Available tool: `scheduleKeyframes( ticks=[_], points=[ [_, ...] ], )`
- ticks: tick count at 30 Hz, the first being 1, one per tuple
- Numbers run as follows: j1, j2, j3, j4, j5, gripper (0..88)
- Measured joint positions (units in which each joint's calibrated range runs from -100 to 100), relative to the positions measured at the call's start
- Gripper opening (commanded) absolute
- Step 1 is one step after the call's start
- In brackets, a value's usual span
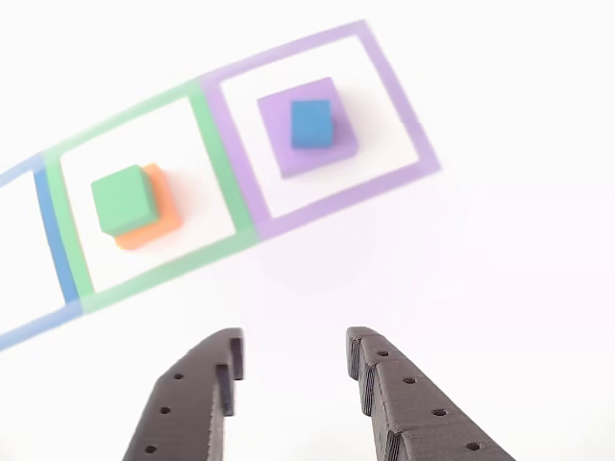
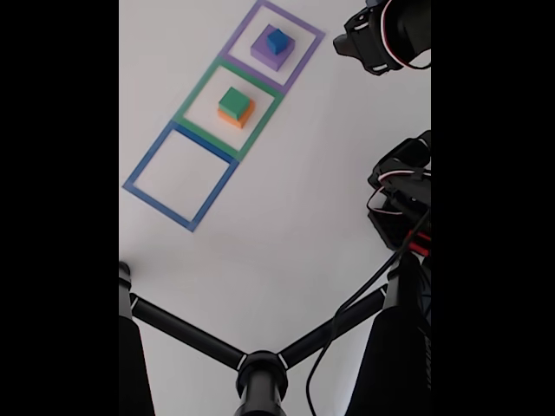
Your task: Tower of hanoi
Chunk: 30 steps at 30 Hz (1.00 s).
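Jaws point(image 1: 293, 370) of dark printed plastic stand apart with nothing between them, hanging above bare white worktop point(image 1: 500, 269) in the other view, well short of the blocks. Beyond them, the blue cube point(image 1: 311, 124) sits on the purple slab point(image 1: 306, 130) inside the purple square outline point(image 1: 384, 86). Next to it, the green block point(image 1: 123, 199) rests slightly askew on the orange block point(image 1: 154, 223) within the green outline point(image 1: 213, 163). The fixed view shows the blue outline point(image 2: 180, 176) holding nothing.
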Motion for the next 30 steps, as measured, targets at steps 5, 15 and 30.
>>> scheduleKeyframes(
  ticks=[5, 15, 30],
  points=[
    [2.6, -1.3, 13.6, -12.5, 0.0, 24.9],
    [6.1, 0.9, 47.4, -56.5, -0.6, 34.4],
    [6.1, 24.9, 60.9, -105.5, 0.0, 33.3]
  ],
)
